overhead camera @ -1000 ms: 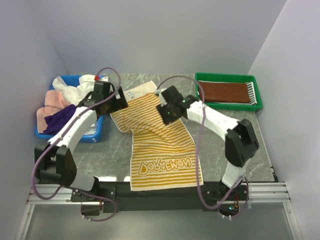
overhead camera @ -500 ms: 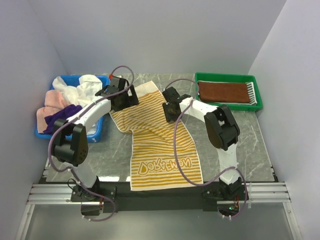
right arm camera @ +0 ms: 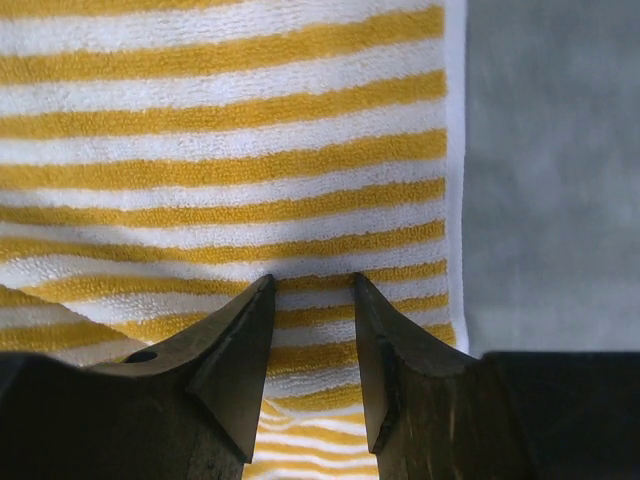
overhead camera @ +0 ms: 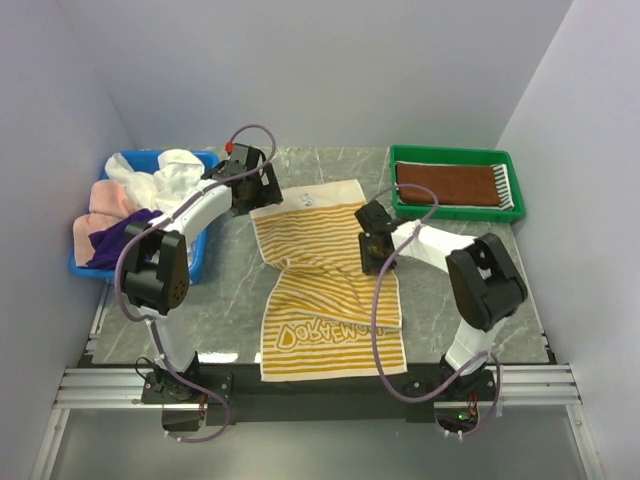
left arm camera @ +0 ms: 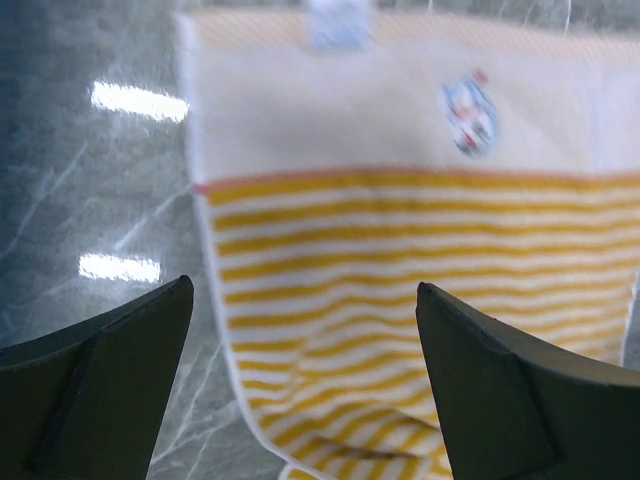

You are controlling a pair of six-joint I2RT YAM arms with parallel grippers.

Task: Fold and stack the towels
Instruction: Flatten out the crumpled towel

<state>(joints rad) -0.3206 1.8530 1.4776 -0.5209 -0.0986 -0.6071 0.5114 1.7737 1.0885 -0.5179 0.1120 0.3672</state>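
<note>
Far end of yellow striped towel swung round since a sec ago, now squarer on table, just right of blue bin. Left hand spread wide over corner nearest bin. Right hand on edge away from bin, part open, can't tell if pinching. Guessing they're straightening it before folding. Long axis far-to-near, lettering end nearest arm bases.

Top view looks down from above-behind — both wrist views sit close over the yellow-striped towel.

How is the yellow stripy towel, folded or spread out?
Mostly spread out: the yellow striped towel lies long across the table, kinked midway, lettering showing.
</note>
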